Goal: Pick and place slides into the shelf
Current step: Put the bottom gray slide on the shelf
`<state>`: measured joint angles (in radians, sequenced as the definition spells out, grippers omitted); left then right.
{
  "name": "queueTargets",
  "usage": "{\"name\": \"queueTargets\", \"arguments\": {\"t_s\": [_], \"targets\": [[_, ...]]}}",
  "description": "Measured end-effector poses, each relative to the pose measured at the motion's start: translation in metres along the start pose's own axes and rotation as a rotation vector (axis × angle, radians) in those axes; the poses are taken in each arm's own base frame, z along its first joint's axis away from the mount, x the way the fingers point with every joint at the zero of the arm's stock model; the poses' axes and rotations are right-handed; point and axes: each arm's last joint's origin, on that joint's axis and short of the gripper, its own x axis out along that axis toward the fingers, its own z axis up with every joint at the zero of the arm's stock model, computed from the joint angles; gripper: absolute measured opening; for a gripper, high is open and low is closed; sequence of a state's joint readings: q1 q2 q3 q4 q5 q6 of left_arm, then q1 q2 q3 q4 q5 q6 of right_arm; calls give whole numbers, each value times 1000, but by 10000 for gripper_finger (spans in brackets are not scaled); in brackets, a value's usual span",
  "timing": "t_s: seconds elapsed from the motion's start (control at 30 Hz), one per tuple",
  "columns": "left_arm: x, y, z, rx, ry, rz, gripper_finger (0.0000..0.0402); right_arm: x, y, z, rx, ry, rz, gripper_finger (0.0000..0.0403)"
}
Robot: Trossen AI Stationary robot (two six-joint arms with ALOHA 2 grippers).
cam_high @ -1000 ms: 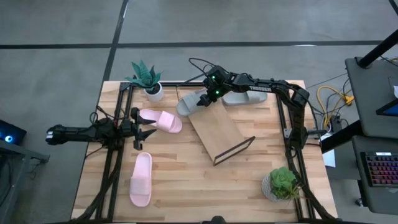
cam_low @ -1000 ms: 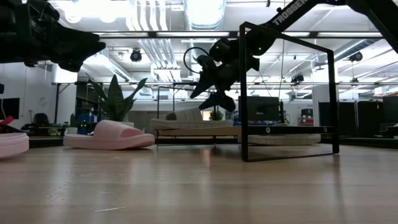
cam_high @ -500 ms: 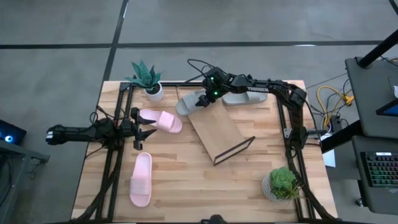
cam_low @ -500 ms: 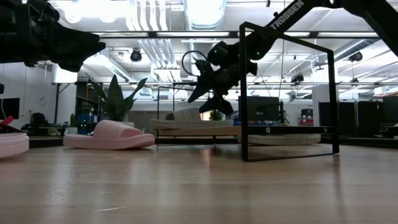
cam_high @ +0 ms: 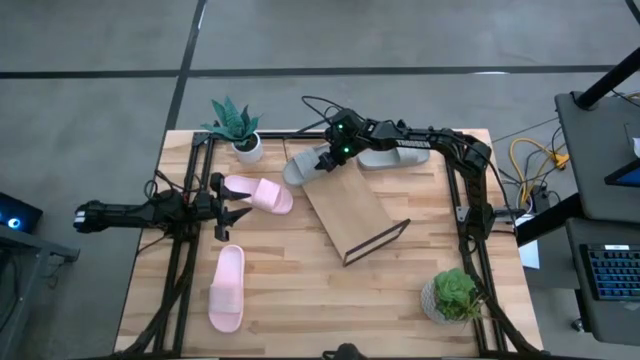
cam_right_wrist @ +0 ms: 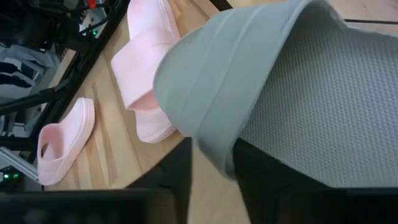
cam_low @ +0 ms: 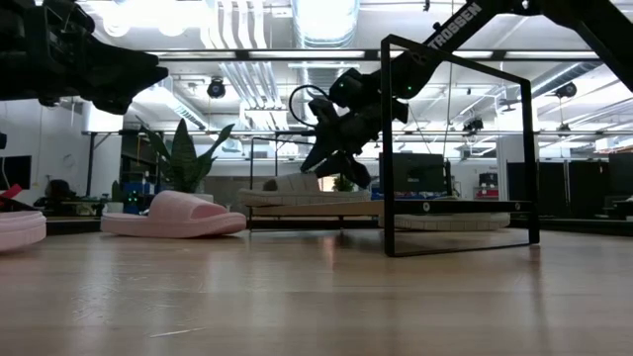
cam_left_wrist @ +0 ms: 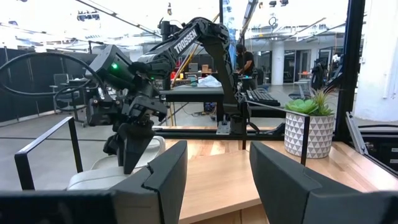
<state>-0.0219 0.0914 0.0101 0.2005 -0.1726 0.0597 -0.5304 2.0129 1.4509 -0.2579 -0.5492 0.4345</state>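
Observation:
A grey slide [cam_high: 303, 166] lies on the board at the far end of the slanted shelf [cam_high: 352, 208]. My right gripper [cam_high: 333, 160] stands over it, shut on its strap. A second grey slide [cam_high: 396, 155] lies behind the shelf. One pink slide [cam_high: 258, 192] rests sole-down just ahead of my left gripper [cam_high: 226, 205], which hovers open with nothing between its fingers [cam_left_wrist: 217, 174]. Another pink slide [cam_high: 227, 288] lies near the table's front left. My right gripper pinches the grey slide's wide strap at its edge [cam_right_wrist: 214, 146]. One finger [cam_right_wrist: 267, 171] is under the strap on the ribbed footbed, and the other [cam_right_wrist: 171, 177] is outside it. The fingers slant down from above. The slide lies on the shelf board.
A spiky potted plant [cam_high: 235, 125] stands at the far left corner and a leafy one in a patterned pot [cam_high: 455, 295] at the near right. Black frame posts run along both table sides. Bare planks lie in front of the shelf.
My right gripper has sunk a little onto the grey slide and its fingers have drawn together on the strap, from wide apart to nearly shut. The slide has stayed where it was.

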Motion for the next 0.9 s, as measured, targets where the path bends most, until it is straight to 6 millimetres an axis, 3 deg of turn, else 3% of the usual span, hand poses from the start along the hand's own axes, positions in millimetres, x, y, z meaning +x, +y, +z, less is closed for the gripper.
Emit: {"name": "queueTargets", "arguments": {"t_s": [0.17, 0.9], "targets": [[0, 0, 0, 0, 0, 1, 160, 0, 0, 0, -41, -2, 1, 17], [0, 0, 0, 0, 0, 1, 160, -14, -11, 11, -102, 1, 105, 11]]}}
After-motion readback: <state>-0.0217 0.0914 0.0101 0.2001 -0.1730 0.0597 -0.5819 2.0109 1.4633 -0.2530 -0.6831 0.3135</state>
